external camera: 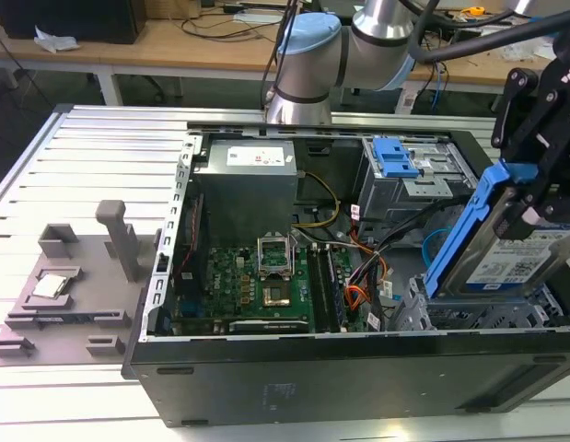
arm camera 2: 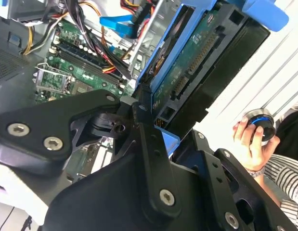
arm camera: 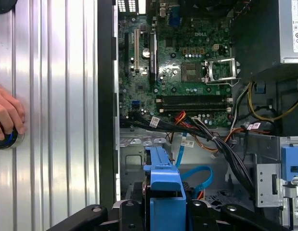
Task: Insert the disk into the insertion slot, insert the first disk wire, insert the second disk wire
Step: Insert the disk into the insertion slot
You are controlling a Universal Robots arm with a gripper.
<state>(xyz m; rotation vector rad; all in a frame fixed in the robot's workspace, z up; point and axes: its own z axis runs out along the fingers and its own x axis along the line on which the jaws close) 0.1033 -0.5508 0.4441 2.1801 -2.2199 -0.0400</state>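
1. I take the open computer case (external camera: pixel 358 373) as my reference. It lies on its side on the ribbed metal table (external camera: pixel 91 147), open face up.
2. The gripper (external camera: pixel 535 210) hangs over the corner of the case at the exterior view's right, on the near side. Its fingers (arm camera 2: pixel 145 144) are closed narrowly onto the disk (external camera: pixel 517 256), clamping it at its upper end.
3. The disk is tilted steeply, label side towards the exterior camera. Its blue carrier edge runs down towards the case interior. In the second wrist view I see the disk's (arm camera 2: pixel 197 62) green circuit side, and in the first wrist view the carrier end of the disk (arm camera: pixel 163 180) between the gripper's black links.
4. The insertion slot (external camera: pixel 469 318) sits inside that same case corner, directly under the disk. The disk's lower edge meets the top of the slot; I cannot tell whether it has entered.
5. A blue cable (arm camera: pixel 197 174) lies looped on the case floor near the slot.
6. The motherboard (external camera: pixel 257 285) occupies the middle of the case, and the power supply (external camera: pixel 248 175) sits at the far side of the case.
7. A blue lever (external camera: pixel 395 157) on a grey cage sits at the far side of the case, beyond the slot.
8. A grey fixture plate (external camera: pixel 73 285) lies on the table outside the case, at the exterior view's left.
9. A person's hand (arm camera: pixel 6 115) rests on the table outside the case, fingers around a round knob (arm camera 2: pixel 258 120).
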